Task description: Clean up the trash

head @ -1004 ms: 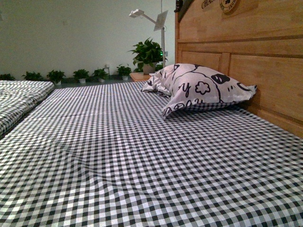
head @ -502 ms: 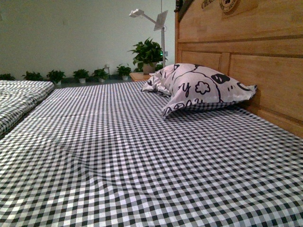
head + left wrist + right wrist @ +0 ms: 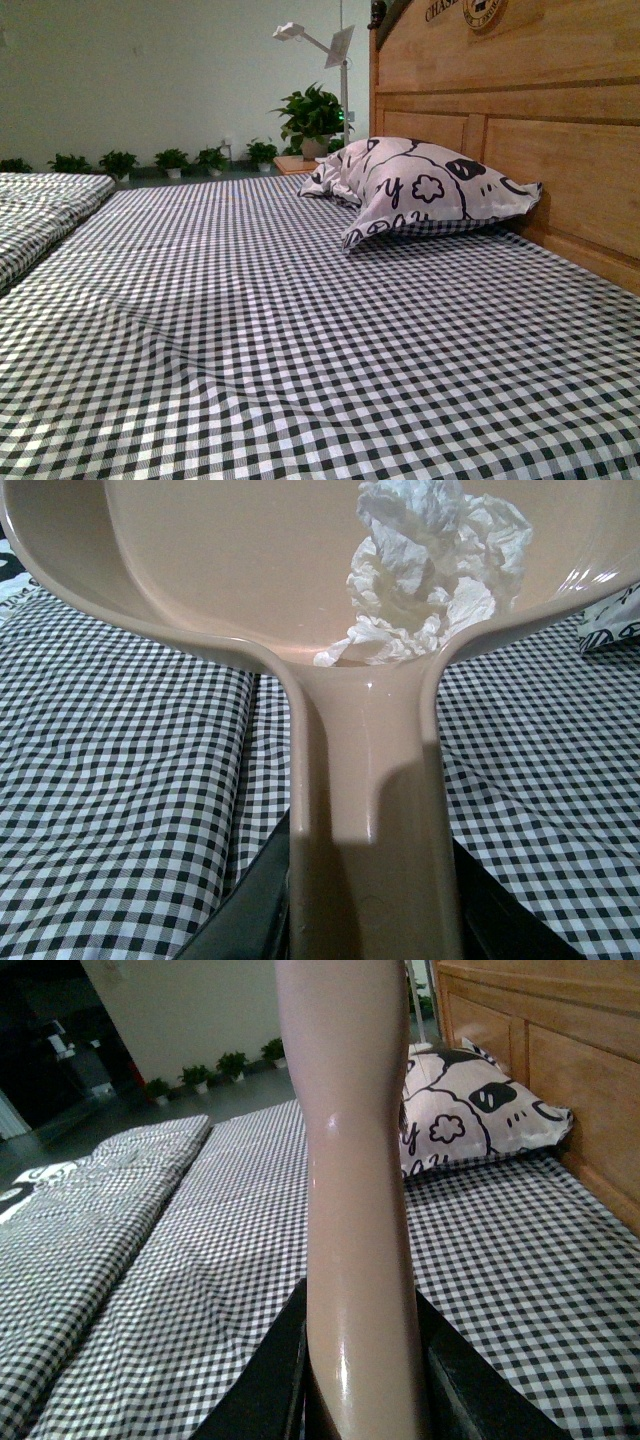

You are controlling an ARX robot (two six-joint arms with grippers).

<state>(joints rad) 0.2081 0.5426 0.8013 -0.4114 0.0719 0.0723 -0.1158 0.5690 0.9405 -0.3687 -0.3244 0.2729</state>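
- Front view: a bed point(image 3: 300, 350) with a black-and-white checked sheet fills the lower frame; neither arm shows in it.
- A white pillow point(image 3: 420, 185) with black drawings lies at centre right, against the wooden headboard point(image 3: 520, 100) at the right edge.
- Potted plants point(image 3: 312, 115) line the wall across the upper left and centre.
- Left wrist view: a pink dustpan point(image 3: 250, 570) spans the top of the frame, its handle running down the centre to the lower edge.
- The trash point(image 3: 430, 570), a crumpled white paper wad, rests inside the pan at upper right.
- The left pincer point(image 3: 375, 910) is clamped on the dustpan's handle at the bottom edge.
- Right wrist view: a pink handle point(image 3: 355, 1210) stands up the centre, with the right pincer point(image 3: 360, 1390) closed around it at the bottom.
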